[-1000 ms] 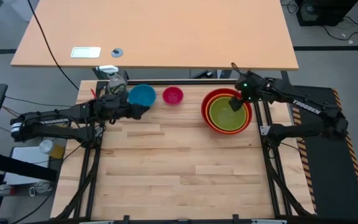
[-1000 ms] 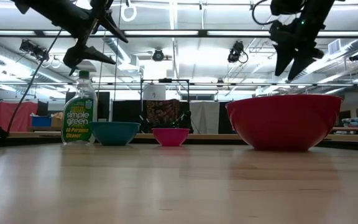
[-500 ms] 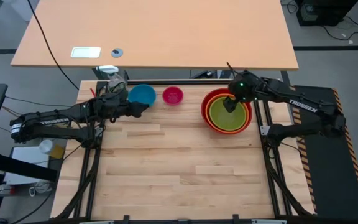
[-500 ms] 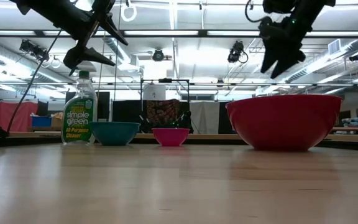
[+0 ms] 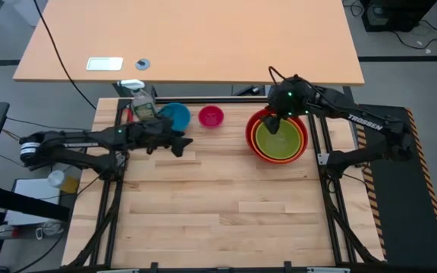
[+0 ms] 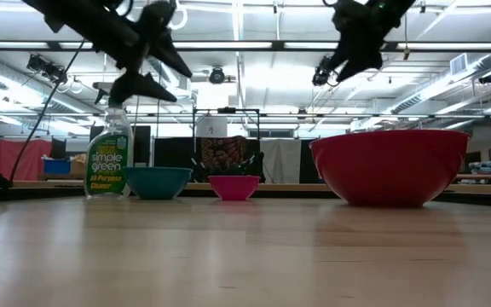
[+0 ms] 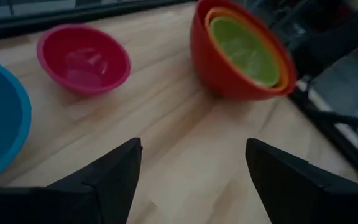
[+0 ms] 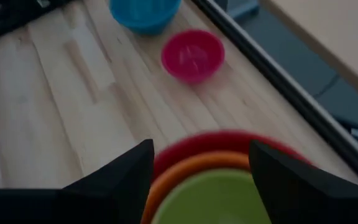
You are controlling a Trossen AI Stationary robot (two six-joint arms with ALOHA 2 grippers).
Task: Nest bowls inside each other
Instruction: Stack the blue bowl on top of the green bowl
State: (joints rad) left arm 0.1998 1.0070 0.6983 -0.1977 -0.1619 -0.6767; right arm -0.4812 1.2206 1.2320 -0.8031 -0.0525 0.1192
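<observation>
Left arm reached in from the left side of the light wooden slatted bench (image 5: 218, 220). Left claw (image 5: 179, 144) hung in the air just in front of the blue bowl, spread wide, nothing between its fingers (image 7: 114, 171). It was clear of every bowl.

Far left at the back edge: a clear plastic spray bottle with a green label (image 6: 108, 152), upright, beside the blue bowl.

Next over, the round glossy blue plastic bowl (image 5: 176, 115) sat upright on the bench, partly hidden by the left arm in the high view. Empty, as far as the left wrist view showed.

Just right of it, the small round glossy pink plastic bowl (image 5: 212, 117), upright and empty, apart from the blue one by a narrow gap.

Well to the right, the stack: the large round glossy red plastic bowl (image 5: 253, 133) on the bench, the orange plastic bowl (image 7: 286, 68) nested inside it, the lime green plastic bowl (image 5: 279, 138) nested inside the orange. Three of five were nested; blue and pink were not.

Right arm came in from the right side. Right claw (image 5: 274, 123) hovered above the back-left rim of the red stack, raised off it per the low view, fingers (image 8: 120, 180) spread, holding nothing.
</observation>
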